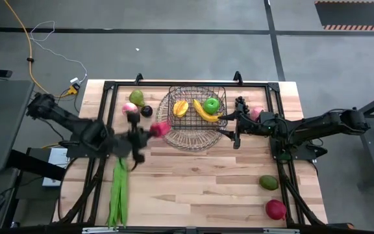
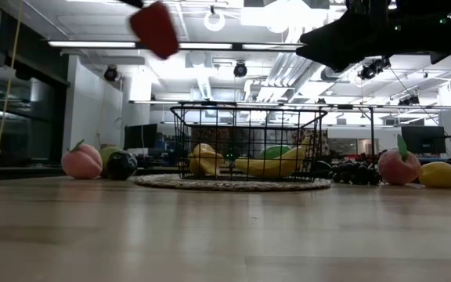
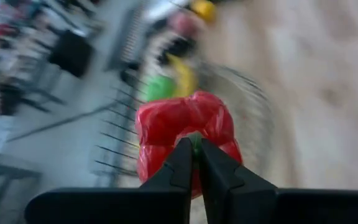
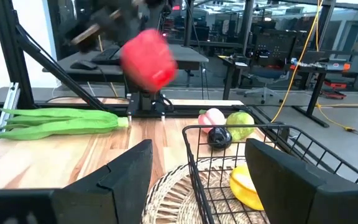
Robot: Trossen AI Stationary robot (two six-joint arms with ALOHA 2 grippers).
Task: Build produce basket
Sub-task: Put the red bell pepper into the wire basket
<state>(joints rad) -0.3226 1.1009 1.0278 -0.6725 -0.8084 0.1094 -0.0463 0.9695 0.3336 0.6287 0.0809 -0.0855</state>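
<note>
The left gripper, jaws clamped on one red bell pepper, is held above the wooden worktop just beside the wire-mesh basket near the far edge. Inside the basket lie one yellow banana, one green apple and one orange-yellow fruit. The right gripper, jaws open, reaches level toward the basket's opposite rim. No writing is legible.

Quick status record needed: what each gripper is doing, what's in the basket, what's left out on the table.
left gripper: shut on red pepper, raised beside the basket
right gripper: open, at the basket's opposite side
in basket: banana, green apple, orange-yellow piece
outside: green pods, peach, pear, dark fruit
</note>
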